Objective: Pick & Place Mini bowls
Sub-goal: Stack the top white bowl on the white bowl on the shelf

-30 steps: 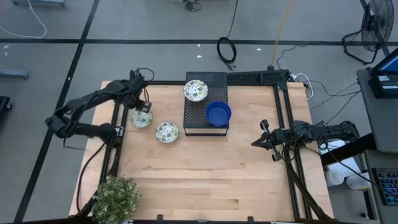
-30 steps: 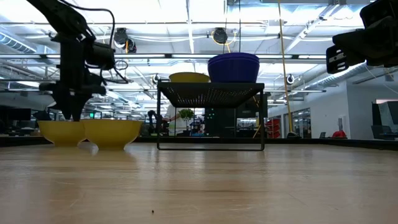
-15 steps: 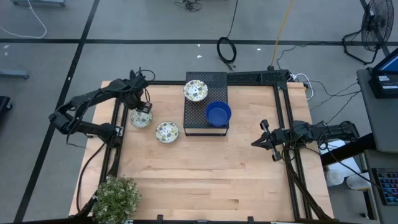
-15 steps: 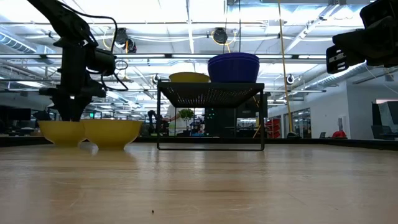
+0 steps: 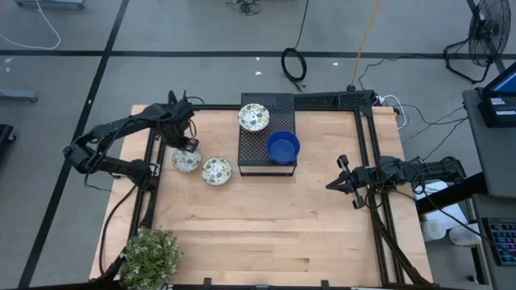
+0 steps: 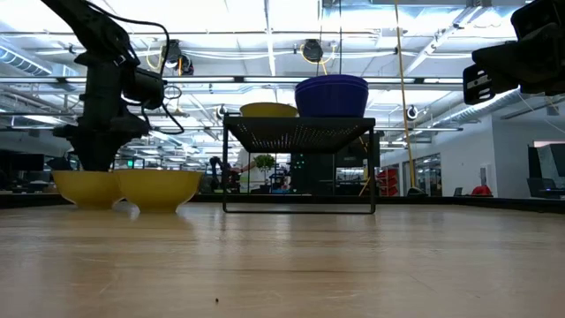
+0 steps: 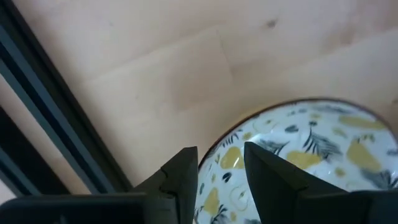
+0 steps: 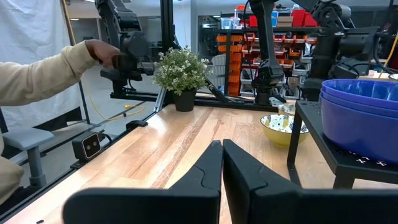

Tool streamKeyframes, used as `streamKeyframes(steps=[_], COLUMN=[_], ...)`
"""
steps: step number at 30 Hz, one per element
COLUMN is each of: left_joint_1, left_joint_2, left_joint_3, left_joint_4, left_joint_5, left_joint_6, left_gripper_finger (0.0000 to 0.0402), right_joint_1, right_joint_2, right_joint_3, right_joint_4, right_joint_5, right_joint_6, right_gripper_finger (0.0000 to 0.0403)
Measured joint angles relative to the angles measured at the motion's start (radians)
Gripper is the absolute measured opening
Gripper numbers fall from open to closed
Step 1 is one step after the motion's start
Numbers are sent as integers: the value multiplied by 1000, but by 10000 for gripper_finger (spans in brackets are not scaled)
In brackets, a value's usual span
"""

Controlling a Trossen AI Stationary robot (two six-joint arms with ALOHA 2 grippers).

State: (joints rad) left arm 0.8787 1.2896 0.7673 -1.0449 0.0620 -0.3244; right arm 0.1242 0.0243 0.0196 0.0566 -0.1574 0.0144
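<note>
A cream mini bowl with a green-yellow pattern stands on its base on the wood at the table's far left, with my left gripper over its far rim, pointing down and part open. A second patterned bowl stands just to its right. On the black perforated box rest a third patterned bowl and blue bowls, stacked as the right wrist view shows them. My right gripper waits shut at the table's right edge, held level above the wood. My left gripper has the patterned bowl's rim between its two fingers, one finger inside the bowl and the other outside it. The fingers come from above, pointing down. In the low view the bowl stands upright with its base on the table.
Black frame rails run close along the table's left edge beside the far-left bowl. A potted plant stands at the near left corner. A person's sleeved arm shows beyond the table in the right wrist view. Bare wood spreads across the near half.
My left gripper has tipped, and its fingers have swung a little toward the table's near edge. The patterned bowl in them has slid the same way along the wood and now stands closer to the second patterned bowl.
</note>
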Motion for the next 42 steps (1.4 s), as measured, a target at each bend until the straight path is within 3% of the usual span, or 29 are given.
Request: streamKeyframes(steps=[18,28,42], left_joint_1=[-123,-114,-109], left_joint_2=[0,0,0], left_joint_3=[0,0,-28], left_joint_4=[-4,0,20], left_joint_5=[-28,-90,-11], left_joint_6=[42,58,134], left_gripper_finger=[134,133,133], right_joint_1=[0,0,0], right_joint_2=[0,0,0], right_joint_3=[0,0,0], right_joint_4=[0,0,0], right_joint_5=[0,0,0], right_joint_6=[0,0,0], right_gripper_finger=[0,0,0])
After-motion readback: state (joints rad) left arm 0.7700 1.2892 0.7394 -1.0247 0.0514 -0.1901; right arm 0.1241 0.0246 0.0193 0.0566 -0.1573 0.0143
